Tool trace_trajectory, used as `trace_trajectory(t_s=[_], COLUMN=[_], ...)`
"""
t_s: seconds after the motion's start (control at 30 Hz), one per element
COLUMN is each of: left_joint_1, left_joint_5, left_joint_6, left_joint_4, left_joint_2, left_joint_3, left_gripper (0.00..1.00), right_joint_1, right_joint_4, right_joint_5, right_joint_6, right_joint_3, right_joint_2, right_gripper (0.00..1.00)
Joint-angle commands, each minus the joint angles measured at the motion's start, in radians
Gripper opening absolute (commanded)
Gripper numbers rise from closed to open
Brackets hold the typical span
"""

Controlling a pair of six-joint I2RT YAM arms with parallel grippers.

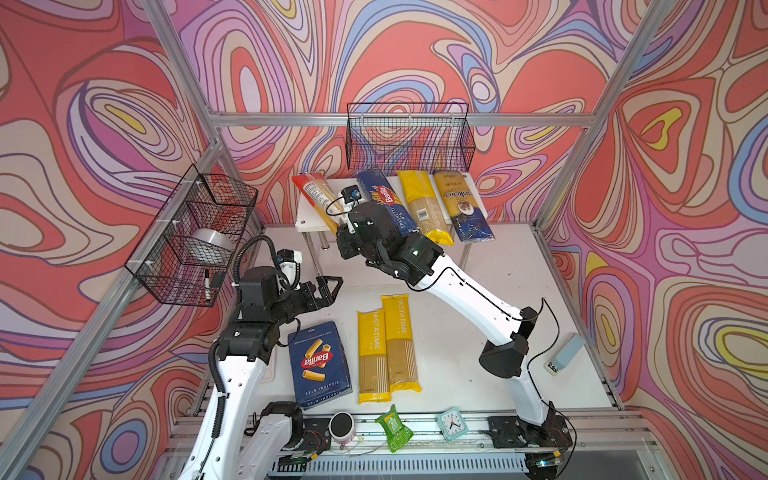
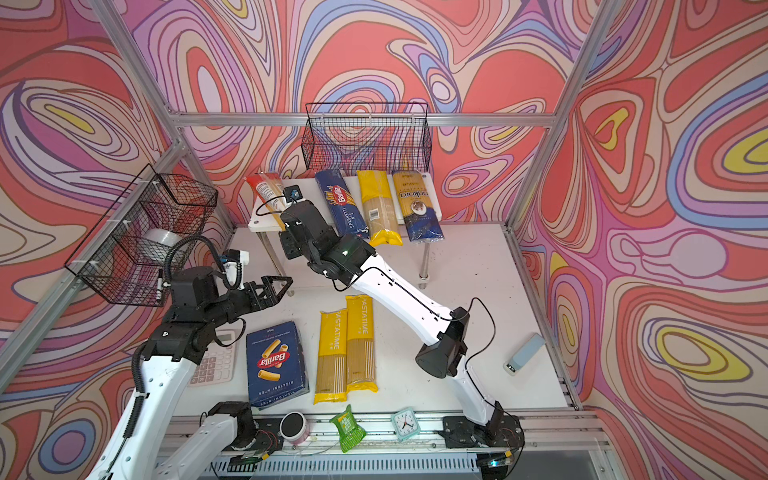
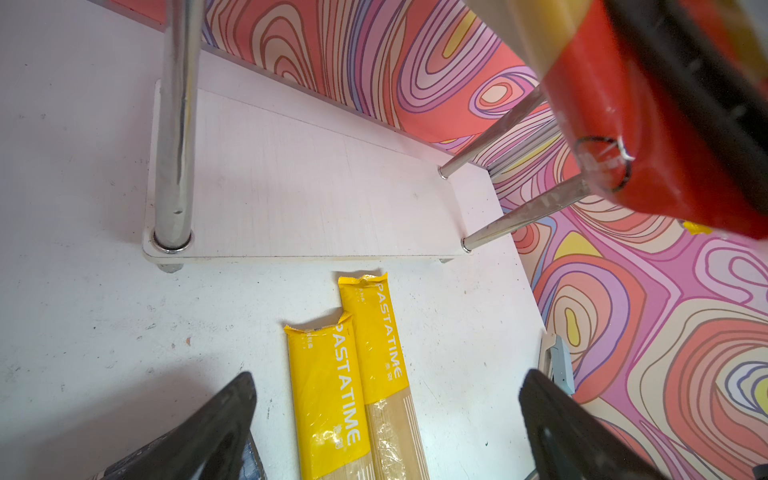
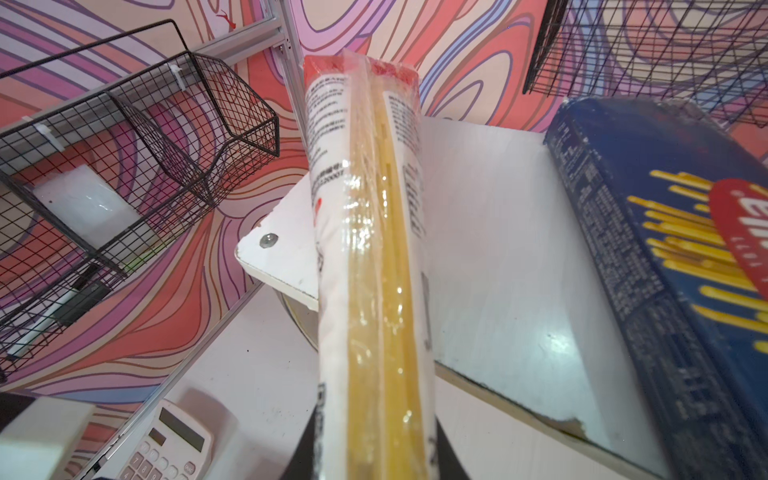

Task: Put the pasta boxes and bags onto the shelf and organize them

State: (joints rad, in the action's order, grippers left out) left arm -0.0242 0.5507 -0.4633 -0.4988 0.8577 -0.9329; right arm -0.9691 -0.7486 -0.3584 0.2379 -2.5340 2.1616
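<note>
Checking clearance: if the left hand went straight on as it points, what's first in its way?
Likely the shelf, at its lower board's front edge, past the two yellow bags; depth unclear.

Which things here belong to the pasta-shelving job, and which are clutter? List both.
Job: shelf, red bag, spaghetti box, shelved yellow bag, gold-and-blue bag, rigatoni box, two yellow bags on the table.
Clutter: wire baskets, calculator, green packet, clock, speaker, tape roll.

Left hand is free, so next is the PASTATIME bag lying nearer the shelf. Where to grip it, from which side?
From above, closing across the narrow width of the PASTATIME bag, at its end jutting past its neighbour: both long sides look clear there, elsewhere the bags touch.
</note>
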Motion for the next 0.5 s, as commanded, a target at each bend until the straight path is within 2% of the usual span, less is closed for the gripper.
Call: trace_trajectory(t_s=[0.0,0.17,0.3,0.33,0.4,0.47], left_joint_1=[0.009,0.009,0.009,0.009,0.009,0.009], left_joint_5=[0.012,0.0,0.005,0.003,-0.003,-0.006], left_joint_6=[0.015,0.026,0.029,0.032,0.038,0.041], left_joint_4=[-0.025,-0.031,-0.036,-0.04,-0.048,-0.05], left_joint_2=[-0.013,-0.012,-0.013,-0.014,-0.016,-0.017], left_joint_3=[-0.006,-0.006,-0.005,-0.005,-0.006,-0.008], left_gripper=[1.0,1.0,1.0,1.0,1.0,1.0], right_joint_1=[0.01,0.011,0.025,0.026,0.029,0.029], right_joint_4=[0.098,0.114,0.116,0.117,0.121,0.122], right_joint_5=[-0.104,-0.11,-0.114,-0.113,-0.11,-0.106], right_joint_6=[-0.001,-0.008,0.002,0.003,0.006,0.008], right_joint_3=[-0.035,-0.037,-0.032,-0.027,-0.018,-0.014], right_joint_2=[-0.037,-0.033,-0.027,-0.028,-0.03,-0.033], right_gripper=[0.07,0.1,0.21,0.26,0.46,0.56])
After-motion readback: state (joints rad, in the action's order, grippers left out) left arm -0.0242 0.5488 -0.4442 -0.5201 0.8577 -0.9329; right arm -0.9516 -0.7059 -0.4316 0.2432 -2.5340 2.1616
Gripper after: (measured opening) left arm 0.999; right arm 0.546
